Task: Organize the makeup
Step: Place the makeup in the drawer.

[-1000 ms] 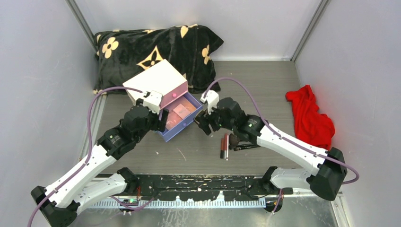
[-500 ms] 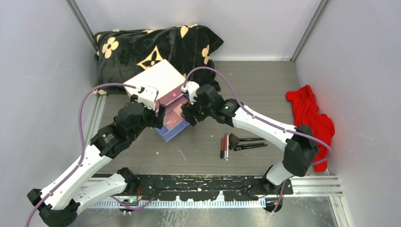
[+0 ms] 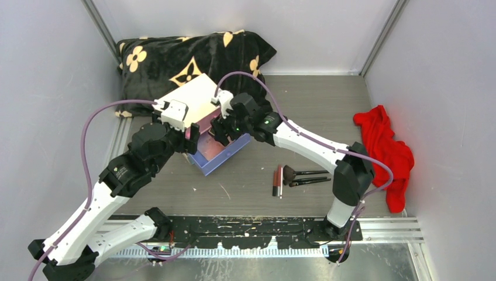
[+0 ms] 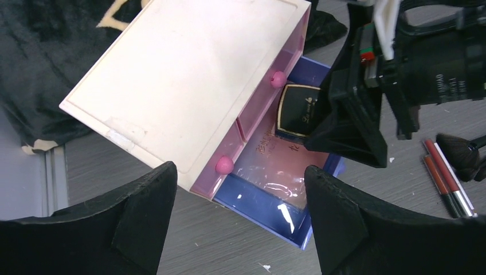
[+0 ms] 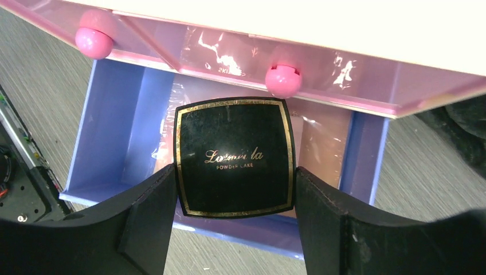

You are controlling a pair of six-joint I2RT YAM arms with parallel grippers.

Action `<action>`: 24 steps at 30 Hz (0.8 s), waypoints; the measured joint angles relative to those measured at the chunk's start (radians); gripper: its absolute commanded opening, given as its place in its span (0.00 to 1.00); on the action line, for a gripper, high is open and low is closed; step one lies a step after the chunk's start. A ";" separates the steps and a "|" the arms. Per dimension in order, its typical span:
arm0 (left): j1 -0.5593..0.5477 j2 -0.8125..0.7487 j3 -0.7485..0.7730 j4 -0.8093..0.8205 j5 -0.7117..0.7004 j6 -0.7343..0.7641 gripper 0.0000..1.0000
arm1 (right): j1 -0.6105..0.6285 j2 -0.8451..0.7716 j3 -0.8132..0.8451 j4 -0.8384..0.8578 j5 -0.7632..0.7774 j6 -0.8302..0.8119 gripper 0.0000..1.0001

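Jaws of right gripper [image 5: 234, 175] pinch black compact [image 5: 234, 157] over blue drawer [image 5: 114, 132], maybe resting inside; left gripper [image 4: 239, 175], drawer's 9 o'clock, jaws spread.

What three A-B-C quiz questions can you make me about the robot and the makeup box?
1. Where is the black compact?
A. In the left gripper
B. On top of the white chest
C. In the right gripper, over the open blue drawer
2. How many pink knobs show on the chest?
A. Two
B. One
C. Five
3. How is the left gripper?
A. Shut on the compact
B. Open, holding nothing
C. Shut on a knob
Answers: 1 C, its fingers press the compact's sides above the drawer. 2 A, two round knobs show in both wrist views. 3 B, its fingers stand wide apart.
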 measured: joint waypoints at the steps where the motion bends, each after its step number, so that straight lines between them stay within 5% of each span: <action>1: 0.000 0.000 0.000 -0.001 -0.002 0.000 0.82 | 0.000 0.013 0.008 0.001 -0.005 0.000 0.14; 5: 0.000 -0.001 0.000 -0.001 -0.009 0.000 0.84 | 0.005 0.072 0.029 0.001 -0.029 0.003 0.36; 7: 0.000 -0.003 -0.003 -0.001 -0.014 0.001 0.85 | 0.011 0.095 0.030 0.000 -0.039 0.003 0.40; 10: 0.000 -0.006 -0.005 -0.002 -0.019 0.001 0.85 | 0.020 0.115 0.030 -0.001 -0.048 0.003 0.64; 13: 0.000 -0.004 -0.005 -0.002 -0.022 0.001 0.87 | 0.024 0.124 0.030 0.000 -0.054 0.003 0.71; 18: 0.000 0.021 -0.005 -0.002 -0.020 0.000 0.95 | 0.026 0.126 0.029 0.012 -0.053 0.005 0.99; 24: 0.000 0.054 -0.006 0.001 -0.014 0.000 0.97 | 0.026 0.121 0.016 0.047 -0.039 0.002 1.00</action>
